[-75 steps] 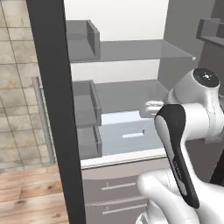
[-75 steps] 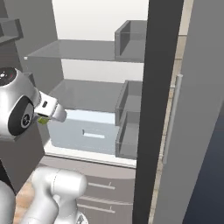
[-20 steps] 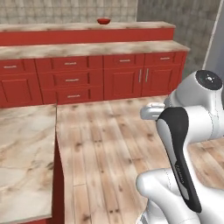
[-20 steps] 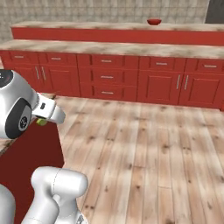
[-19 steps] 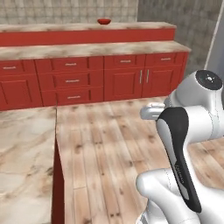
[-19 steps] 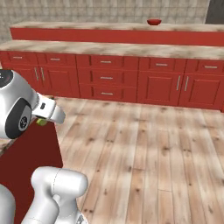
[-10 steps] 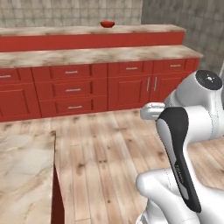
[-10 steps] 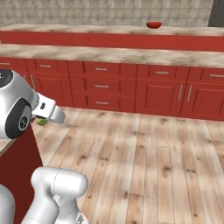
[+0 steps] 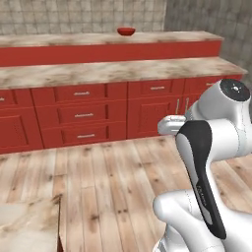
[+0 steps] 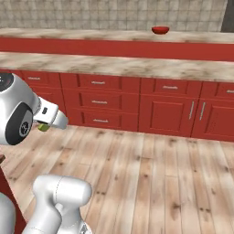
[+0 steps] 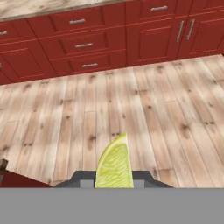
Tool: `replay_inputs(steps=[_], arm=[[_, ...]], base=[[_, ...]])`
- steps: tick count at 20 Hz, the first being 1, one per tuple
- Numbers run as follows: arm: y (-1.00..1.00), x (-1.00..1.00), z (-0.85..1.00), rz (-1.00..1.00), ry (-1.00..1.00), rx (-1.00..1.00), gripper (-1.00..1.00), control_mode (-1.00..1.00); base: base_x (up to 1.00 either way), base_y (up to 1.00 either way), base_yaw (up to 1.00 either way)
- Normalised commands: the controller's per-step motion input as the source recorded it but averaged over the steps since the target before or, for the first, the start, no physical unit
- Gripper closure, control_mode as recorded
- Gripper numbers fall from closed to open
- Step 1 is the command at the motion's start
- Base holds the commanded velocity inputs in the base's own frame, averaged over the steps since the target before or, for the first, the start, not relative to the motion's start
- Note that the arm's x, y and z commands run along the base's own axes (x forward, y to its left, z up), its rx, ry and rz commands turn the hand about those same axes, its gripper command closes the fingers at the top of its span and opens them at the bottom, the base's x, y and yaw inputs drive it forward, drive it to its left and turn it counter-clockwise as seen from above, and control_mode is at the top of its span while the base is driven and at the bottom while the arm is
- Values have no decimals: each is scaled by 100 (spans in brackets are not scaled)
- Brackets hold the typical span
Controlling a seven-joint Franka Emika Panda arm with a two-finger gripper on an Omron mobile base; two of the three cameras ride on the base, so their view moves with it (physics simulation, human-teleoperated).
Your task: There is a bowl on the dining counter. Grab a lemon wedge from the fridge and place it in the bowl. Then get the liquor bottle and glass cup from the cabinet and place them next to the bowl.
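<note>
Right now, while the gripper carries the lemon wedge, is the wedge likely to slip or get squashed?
The lemon wedge looks small and probably light. Its tapered shape and glossy, wet-looking flesh could let it slide. It is likely soft, so the gripper might squash it.

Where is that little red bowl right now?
The bowl sits far off on the raised dining counter against the tiled back wall, above the lower counter with red drawers.

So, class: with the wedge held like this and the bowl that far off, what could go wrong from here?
1. The lemon wedge sits narrowly in the tool, so it might slip on the way.
2. The bowl is small and far back on the dining counter, behind the lower drawer counter; the reach may fall short or miss.
</note>
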Motion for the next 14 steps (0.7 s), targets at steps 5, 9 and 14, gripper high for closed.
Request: replay_inputs(steps=[5, 9, 14], arm=[[0, 0, 0, 0, 0, 0, 100, 100], [0, 0, 0, 0, 0, 0, 100, 100], [0, 0, 0, 0, 0, 0, 100, 100]], base=[[100, 0, 4], [100, 0, 20], [100, 0, 43]])
